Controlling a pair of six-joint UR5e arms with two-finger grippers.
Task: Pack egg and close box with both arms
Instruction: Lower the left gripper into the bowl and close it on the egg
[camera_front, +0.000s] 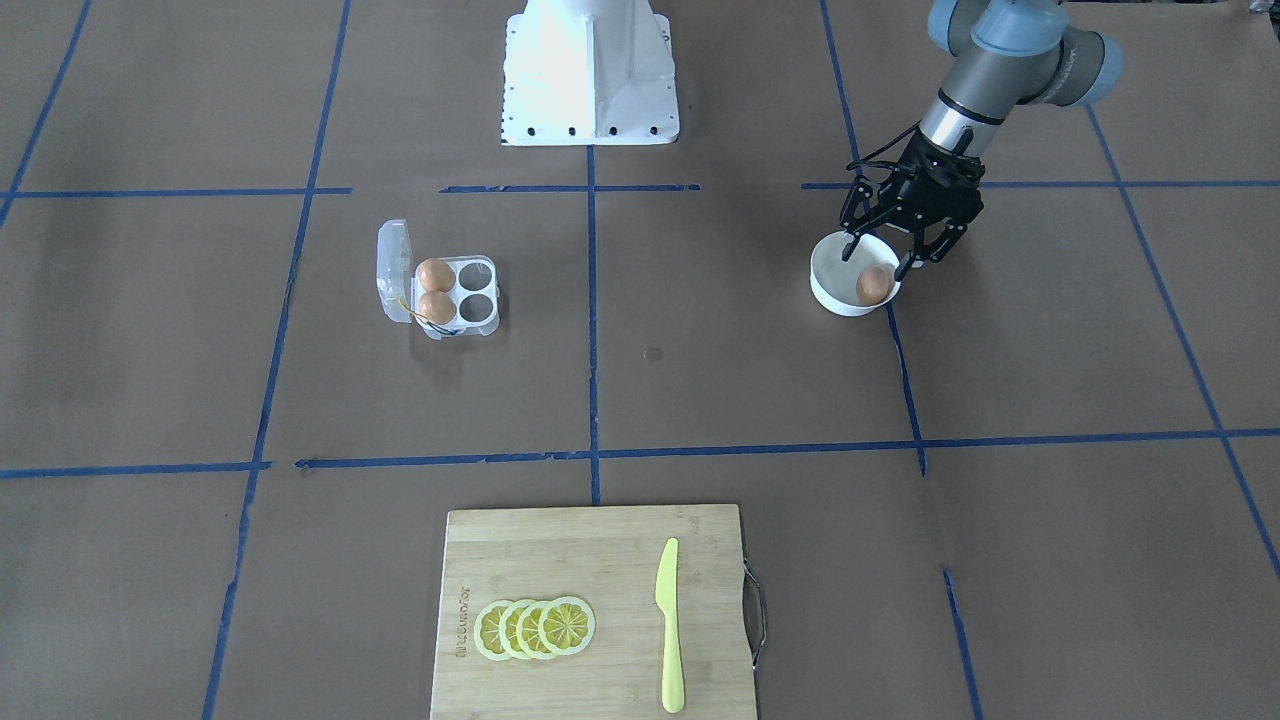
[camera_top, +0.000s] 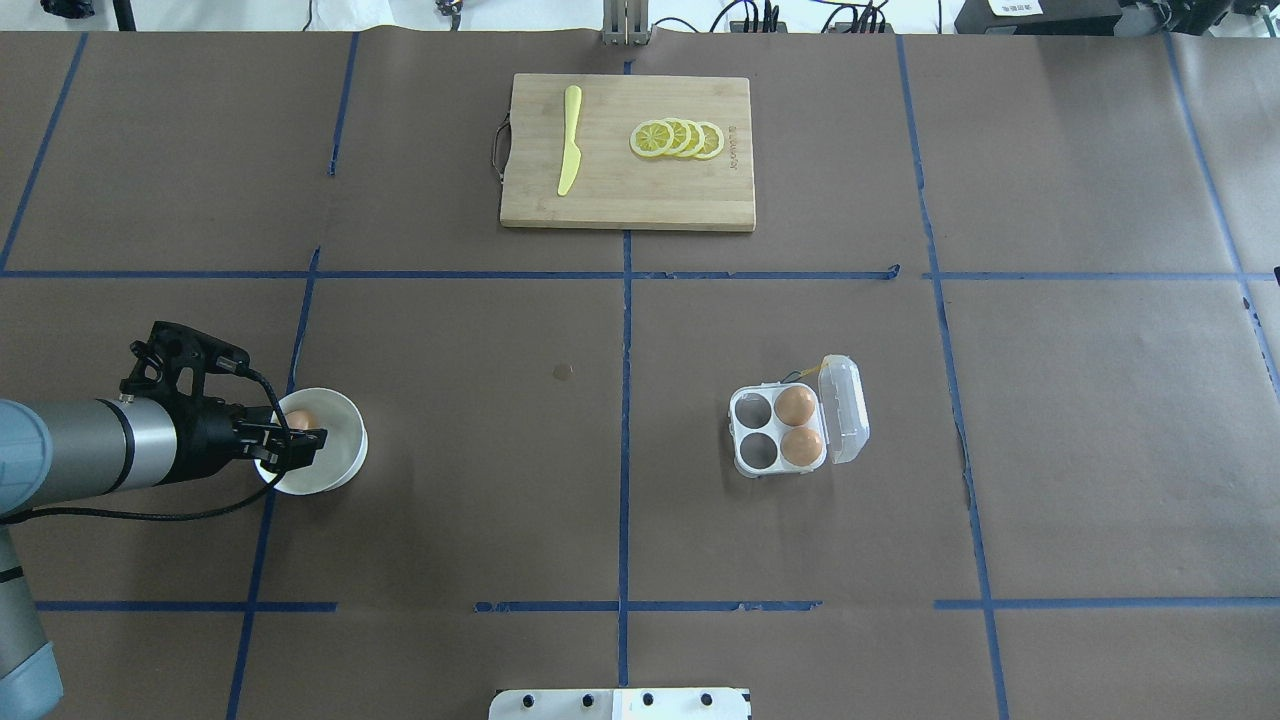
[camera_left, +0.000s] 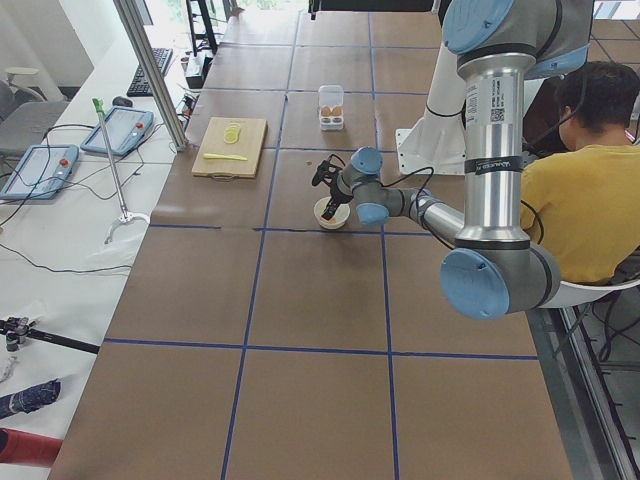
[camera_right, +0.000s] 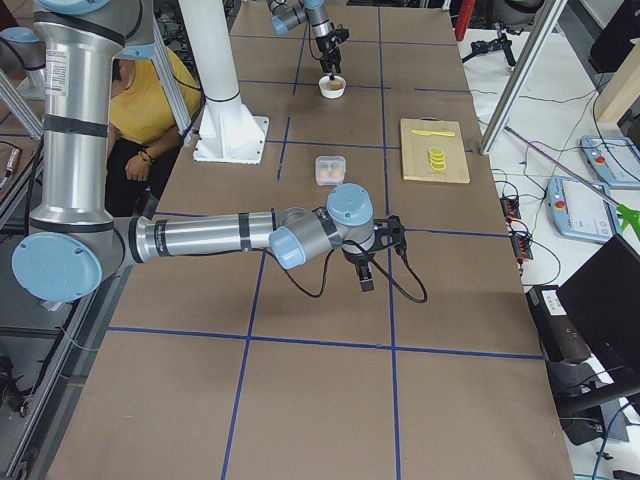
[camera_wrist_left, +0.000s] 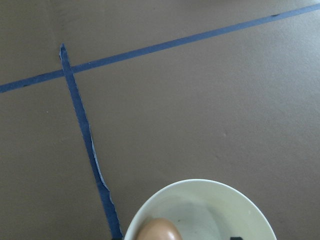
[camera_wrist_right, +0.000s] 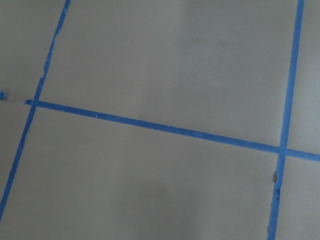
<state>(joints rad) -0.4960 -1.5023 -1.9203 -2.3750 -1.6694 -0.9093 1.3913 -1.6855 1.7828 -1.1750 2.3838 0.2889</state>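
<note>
A tan-brown egg (camera_front: 873, 285) lies in a round white bowl (camera_front: 830, 270). My left gripper (camera_front: 878, 262) hangs over the bowl, open, with a finger on each side of the egg. The egg (camera_wrist_left: 159, 229) and bowl (camera_wrist_left: 215, 205) show at the bottom of the left wrist view. The clear four-cell box (camera_front: 478, 296) stands far away with its lid (camera_front: 393, 272) open. Two eggs (camera_front: 434, 274) fill the cells next to the lid; the other two cells are empty. My right gripper (camera_right: 365, 265) shows only in the exterior right view, low over bare table; I cannot tell its state.
A wooden cutting board (camera_front: 560, 560) with lemon slices (camera_front: 535, 628) and a yellow knife (camera_front: 670, 625) lies at the operators' side. The white pedestal (camera_front: 590, 70) stands at the robot's edge. A person in yellow (camera_left: 580, 200) sits beside the robot.
</note>
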